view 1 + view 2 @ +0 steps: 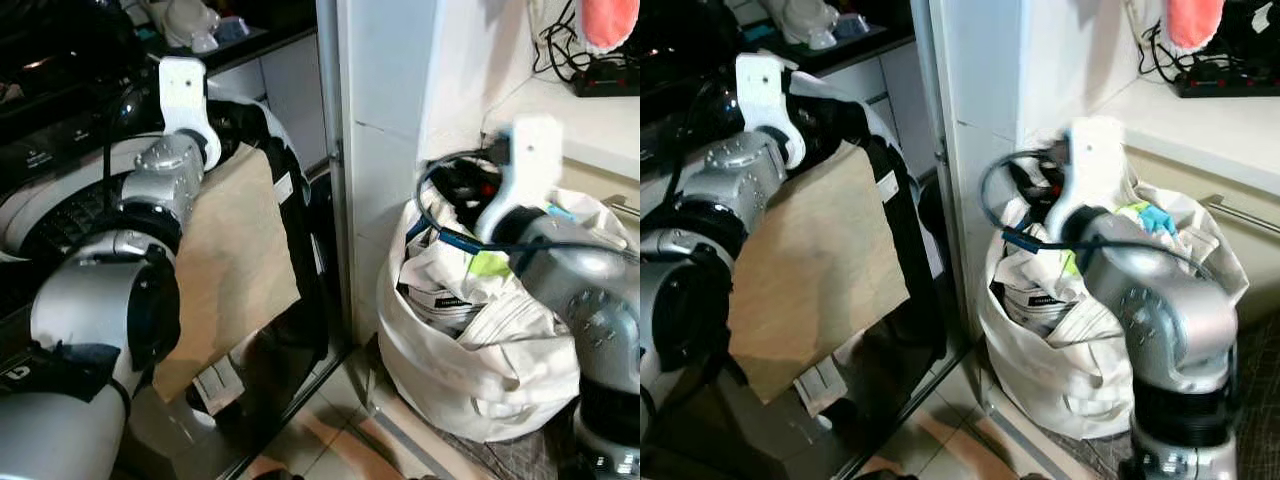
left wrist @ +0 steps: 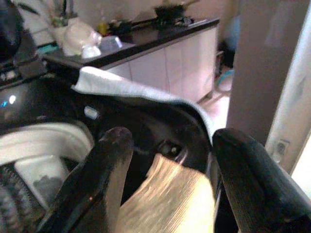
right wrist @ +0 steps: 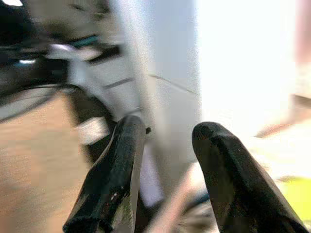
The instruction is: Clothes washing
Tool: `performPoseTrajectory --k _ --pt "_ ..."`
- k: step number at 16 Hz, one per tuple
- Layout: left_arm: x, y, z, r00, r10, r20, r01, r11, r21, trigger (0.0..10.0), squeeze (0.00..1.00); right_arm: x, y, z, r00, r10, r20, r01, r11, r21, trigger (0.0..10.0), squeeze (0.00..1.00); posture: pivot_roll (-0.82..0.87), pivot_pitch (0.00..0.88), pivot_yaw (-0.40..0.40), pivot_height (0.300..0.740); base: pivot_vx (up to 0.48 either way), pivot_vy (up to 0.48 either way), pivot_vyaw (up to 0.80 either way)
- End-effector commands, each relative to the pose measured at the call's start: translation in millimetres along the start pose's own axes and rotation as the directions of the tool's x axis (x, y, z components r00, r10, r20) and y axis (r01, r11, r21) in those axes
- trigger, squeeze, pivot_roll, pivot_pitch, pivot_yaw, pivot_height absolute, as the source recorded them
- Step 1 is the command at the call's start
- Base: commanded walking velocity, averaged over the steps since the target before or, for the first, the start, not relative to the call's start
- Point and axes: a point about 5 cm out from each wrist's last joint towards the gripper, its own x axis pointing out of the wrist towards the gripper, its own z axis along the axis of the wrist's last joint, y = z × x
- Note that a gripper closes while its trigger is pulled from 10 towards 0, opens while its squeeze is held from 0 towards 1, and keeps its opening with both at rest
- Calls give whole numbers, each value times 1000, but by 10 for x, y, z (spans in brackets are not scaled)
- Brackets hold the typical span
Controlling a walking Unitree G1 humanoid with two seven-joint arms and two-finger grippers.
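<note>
A white laundry bag (image 1: pixel 470 370) stuffed with clothes (image 1: pixel 445 280) sits lower right, beside a washing machine (image 1: pixel 60 215) at left. The right gripper (image 3: pixel 165 170), jaws open and empty, hovers above it. The left gripper (image 2: pixel 170 184), also open, is by a tan cloth (image 1: pixel 235 260). Best to reach deep, pinching one garment firmly.

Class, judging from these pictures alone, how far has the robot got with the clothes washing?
Done: a tan cloth already hangs over the washer's open door. In hand: nothing is gripped; the left gripper hangs open over the washer, and the right gripper is open above the laundry bag. Left: the bag is full of clothes.
</note>
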Motion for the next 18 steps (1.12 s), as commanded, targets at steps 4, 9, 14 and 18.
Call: performPoseTrajectory --k 4,9,14,18 --pt "-136 4 -124 999 1 46 0 1000 -20 10000 0 -44 -140 -146 979 -204 25 206 975 -85 10000 0 -108 0 116 740 0 0 0" --pt "-763 -404 -479 957 -250 149 236 966 103 10000 0 -165 -72 -411 978 -204 32 206 959 -193 10000 0 -91 0 108 740 0 0 0" --pt "-1004 -382 -659 983 -158 95 159 987 -9 10000 0 -204 25 -468 988 -153 32 155 985 -70 10000 0 -73 0 94 740 0 0 0" --pt "-1079 -515 -511 963 -235 131 235 972 11 10000 0 -184 66 -499 985 -152 78 162 976 -147 10000 0 -65 0 87 740 0 0 0"
